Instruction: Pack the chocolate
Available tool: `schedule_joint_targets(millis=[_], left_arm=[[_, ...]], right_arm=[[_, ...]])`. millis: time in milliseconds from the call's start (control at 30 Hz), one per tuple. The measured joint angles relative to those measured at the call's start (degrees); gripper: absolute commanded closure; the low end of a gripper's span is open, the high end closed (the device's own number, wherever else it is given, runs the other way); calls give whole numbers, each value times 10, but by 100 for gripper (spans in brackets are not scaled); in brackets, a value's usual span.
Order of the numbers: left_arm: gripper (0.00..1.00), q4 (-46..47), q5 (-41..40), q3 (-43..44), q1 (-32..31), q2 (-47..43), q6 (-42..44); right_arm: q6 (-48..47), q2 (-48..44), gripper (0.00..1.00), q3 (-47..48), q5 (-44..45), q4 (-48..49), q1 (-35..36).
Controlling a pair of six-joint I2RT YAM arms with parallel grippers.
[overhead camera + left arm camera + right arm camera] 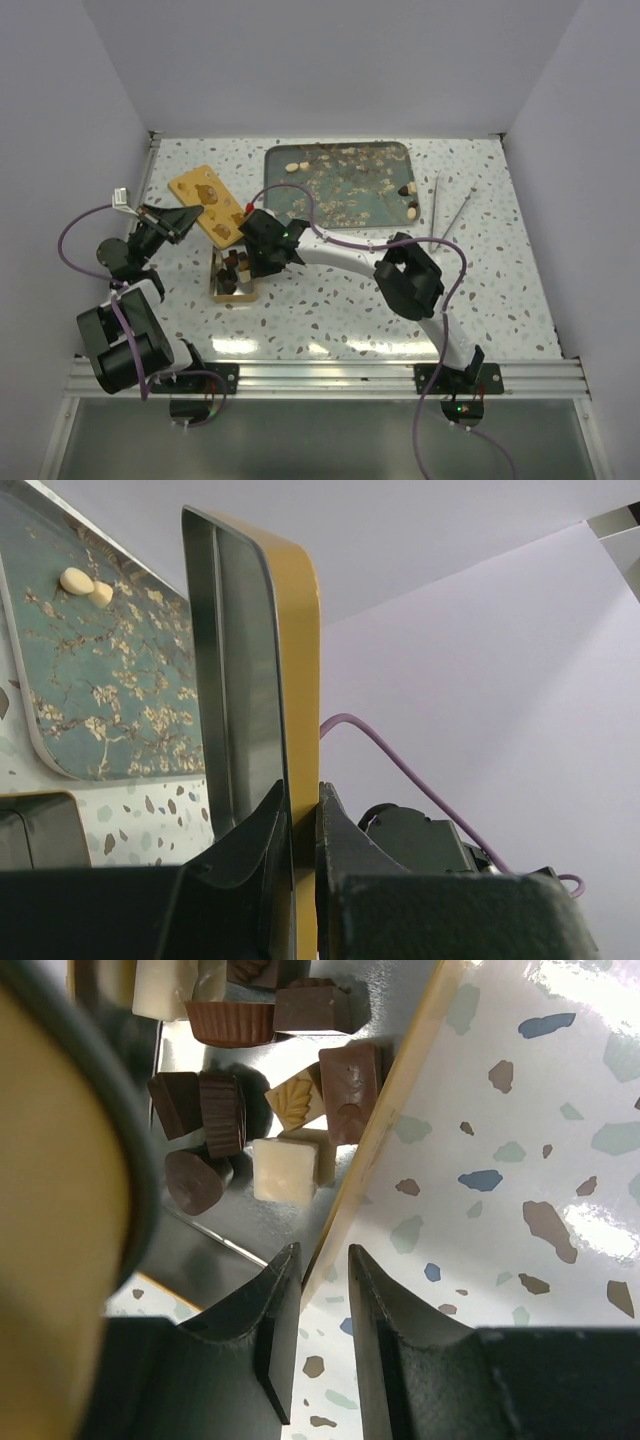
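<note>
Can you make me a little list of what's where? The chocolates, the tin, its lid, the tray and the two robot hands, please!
tin: gold, open, on the table near the arms
chocolates in tin: brown ones and a few cream ones
lid: off the tin, gripped by its edge
left gripper: shut on the lid
right gripper: at the tin's wall, fingers slightly apart, holding nothing
tray: teal with blossoms, behind the tin
chocolates on tray: cream ones at one corner, dark ones at the right edge

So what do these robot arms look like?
The left arm and right arm match: white tubes between chunky black joints, a thin purple cable looping alongside each. The left tool and right tool each end in two black, tapered fingers.
</note>
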Motion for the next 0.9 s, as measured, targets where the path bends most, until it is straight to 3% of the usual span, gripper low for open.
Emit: schedule_joint_targets(millis=[567, 900], left_arm=[[100, 0, -2, -10, 3, -1, 1], [100, 1, -2, -10, 3, -1, -2]], right_arm=[[35, 15, 89, 16, 26, -12, 11], [46, -10, 94, -27, 42, 4, 11]])
